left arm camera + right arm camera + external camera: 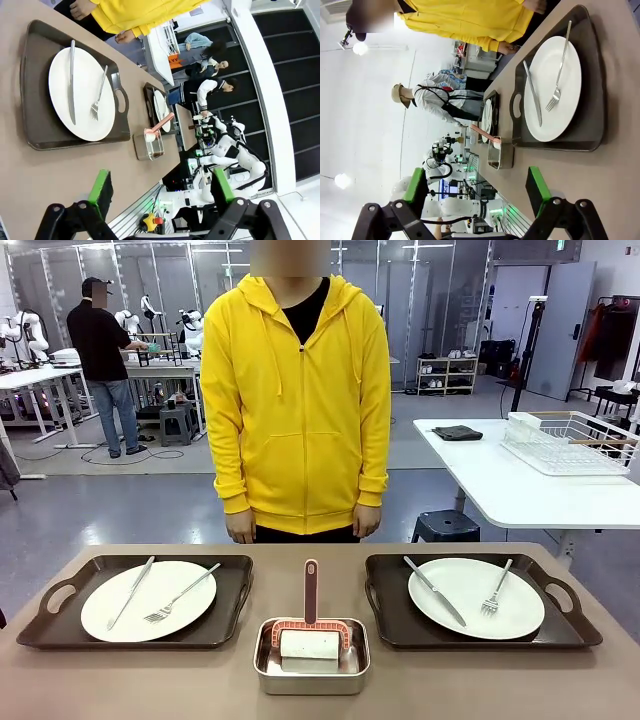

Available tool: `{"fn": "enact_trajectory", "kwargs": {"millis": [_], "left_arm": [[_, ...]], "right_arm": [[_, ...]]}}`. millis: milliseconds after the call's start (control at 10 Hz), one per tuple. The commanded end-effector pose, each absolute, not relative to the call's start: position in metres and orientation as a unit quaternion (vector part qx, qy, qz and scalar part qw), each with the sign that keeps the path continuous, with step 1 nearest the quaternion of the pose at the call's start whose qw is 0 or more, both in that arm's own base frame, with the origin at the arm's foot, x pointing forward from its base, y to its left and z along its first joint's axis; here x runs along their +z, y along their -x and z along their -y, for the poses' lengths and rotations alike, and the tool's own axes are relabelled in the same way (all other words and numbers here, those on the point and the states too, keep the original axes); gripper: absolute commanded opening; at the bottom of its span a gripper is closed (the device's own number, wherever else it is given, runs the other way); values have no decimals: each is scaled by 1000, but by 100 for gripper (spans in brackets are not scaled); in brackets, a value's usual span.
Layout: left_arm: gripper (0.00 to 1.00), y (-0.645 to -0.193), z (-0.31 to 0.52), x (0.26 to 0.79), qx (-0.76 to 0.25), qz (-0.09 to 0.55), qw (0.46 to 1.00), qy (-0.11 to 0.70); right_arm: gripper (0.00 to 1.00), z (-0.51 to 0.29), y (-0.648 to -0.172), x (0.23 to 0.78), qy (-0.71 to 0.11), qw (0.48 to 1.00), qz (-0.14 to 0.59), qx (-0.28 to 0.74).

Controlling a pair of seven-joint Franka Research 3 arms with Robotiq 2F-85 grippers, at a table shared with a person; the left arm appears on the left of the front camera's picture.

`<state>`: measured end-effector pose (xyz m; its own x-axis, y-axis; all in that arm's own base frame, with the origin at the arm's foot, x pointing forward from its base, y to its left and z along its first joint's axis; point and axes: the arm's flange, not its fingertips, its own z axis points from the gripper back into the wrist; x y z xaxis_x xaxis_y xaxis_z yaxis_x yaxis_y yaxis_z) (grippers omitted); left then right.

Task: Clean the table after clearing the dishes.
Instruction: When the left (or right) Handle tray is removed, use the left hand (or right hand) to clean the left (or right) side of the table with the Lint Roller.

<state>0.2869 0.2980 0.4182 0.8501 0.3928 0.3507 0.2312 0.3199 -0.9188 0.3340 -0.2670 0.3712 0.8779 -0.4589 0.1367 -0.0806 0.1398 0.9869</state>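
Note:
Two sets of dishes rest on the tan table (430,685). At the left, a white plate (148,599) with knife and fork lies on a dark tray (60,615); the left wrist view has this plate (82,100) ahead of my open left gripper (162,187). At the right, another white plate (476,597) with knife and fork sits on its tray (570,625); in the right wrist view that plate (555,95) is ahead of my open right gripper (477,187). Both grippers hold nothing and hover over the table's near side.
A small steel pan (311,658) holding a pink-handled roller (310,625) sits centre front between the trays. A person in a yellow hoodie (295,390) stands at the far edge with hands down. A white side table (520,485) with a wire rack is at the back right.

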Motion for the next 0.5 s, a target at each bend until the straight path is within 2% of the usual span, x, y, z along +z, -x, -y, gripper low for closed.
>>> {"fn": "enact_trajectory", "kwargs": {"millis": [0, 400], "left_arm": [[100, -286, -299, 419, 50, 270, 766, 581], [100, -286, -299, 419, 50, 270, 766, 581]], "right_arm": [[100, 265, -334, 374, -644, 725, 211, -126], [100, 265, -334, 374, -644, 725, 211, -126]]}}
